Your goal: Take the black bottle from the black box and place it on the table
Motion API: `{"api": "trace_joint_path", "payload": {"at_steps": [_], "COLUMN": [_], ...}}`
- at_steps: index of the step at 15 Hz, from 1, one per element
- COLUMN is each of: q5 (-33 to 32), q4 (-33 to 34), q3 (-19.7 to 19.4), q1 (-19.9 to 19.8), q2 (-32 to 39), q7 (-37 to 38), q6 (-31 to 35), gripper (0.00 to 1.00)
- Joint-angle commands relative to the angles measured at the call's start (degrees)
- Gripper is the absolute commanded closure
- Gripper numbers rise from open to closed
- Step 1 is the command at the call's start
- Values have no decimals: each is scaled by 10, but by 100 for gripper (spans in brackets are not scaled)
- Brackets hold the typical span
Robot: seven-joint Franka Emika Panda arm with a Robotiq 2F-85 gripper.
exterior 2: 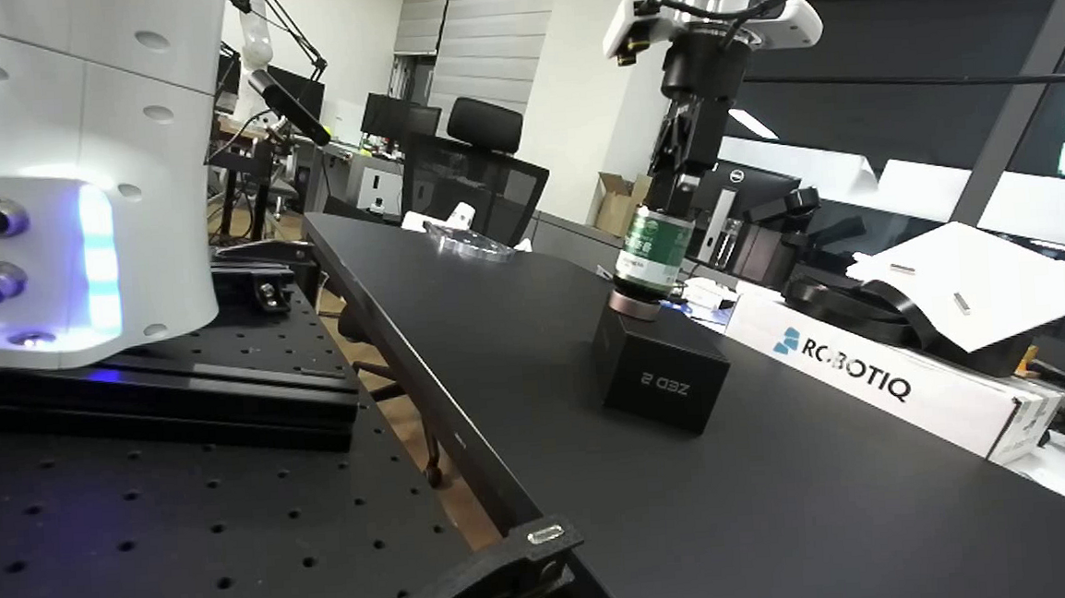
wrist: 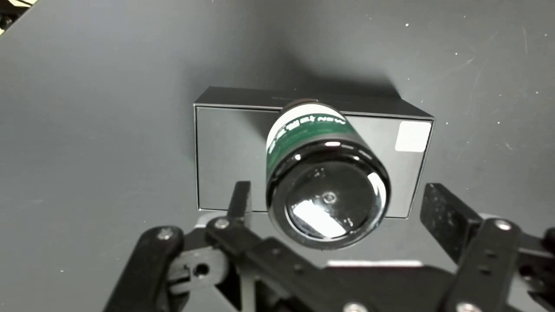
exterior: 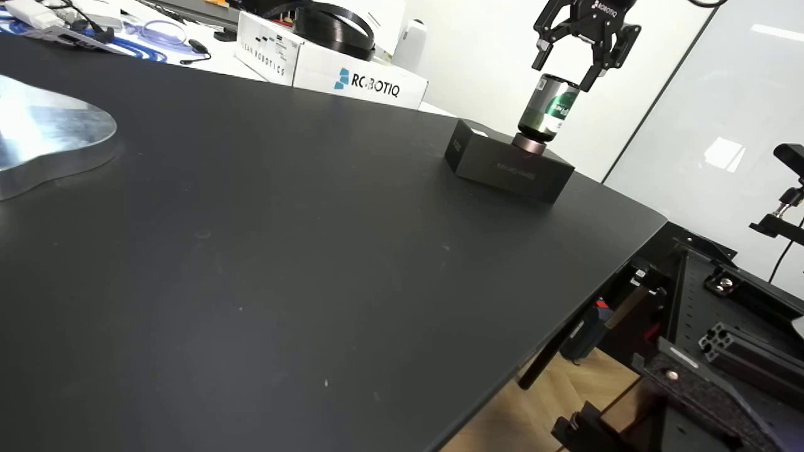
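Note:
The black bottle (exterior: pixel 548 112), with its green and white label, stands upside down on its brown cap on top of the black box (exterior: pixel 510 168). The bottle (exterior 2: pixel 650 253) and the box (exterior 2: pixel 662 379) also show in an exterior view. In the wrist view I see the dark base of the bottle (wrist: pixel 327 199) facing me over the box lid (wrist: pixel 230 149). My gripper (exterior: pixel 563 74) is open just above the bottle. In the wrist view its fingers (wrist: pixel 337 195) are on either side of the bottle base, with gaps on both sides. The table (exterior: pixel 282 238) carries the box.
A white Robotiq box (exterior: pixel 361 81) with black items on it stands behind the table. A shiny metal piece (exterior: pixel 56 132) lies on the table far from the box. The table edge (exterior 2: pixel 466 423) runs near the box, and the robot base (exterior 2: pixel 72 179) stands beyond it.

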Motion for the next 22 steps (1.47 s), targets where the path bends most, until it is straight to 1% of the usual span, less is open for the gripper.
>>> {"api": "trace_joint_path", "payload": {"at_steps": [1,10,15,16,17,21,22], "q5": [6,-5,-5,-7,-12,-2,3], "q4": [-10,-14,-13,-15,-15,-15,-15], "q3": [-2,-7,-11,-11,-11,-11,-10], "q1": [2,-1,0,0,0,3,4], "q2": [-5,20,29,30,30,15,10], "q7": [-3,-6,-13,-11,-9,-19,-23], "q6": [7,39,47,50,54,48,46], "gripper": [0,0,0,25,25,55,55]}}
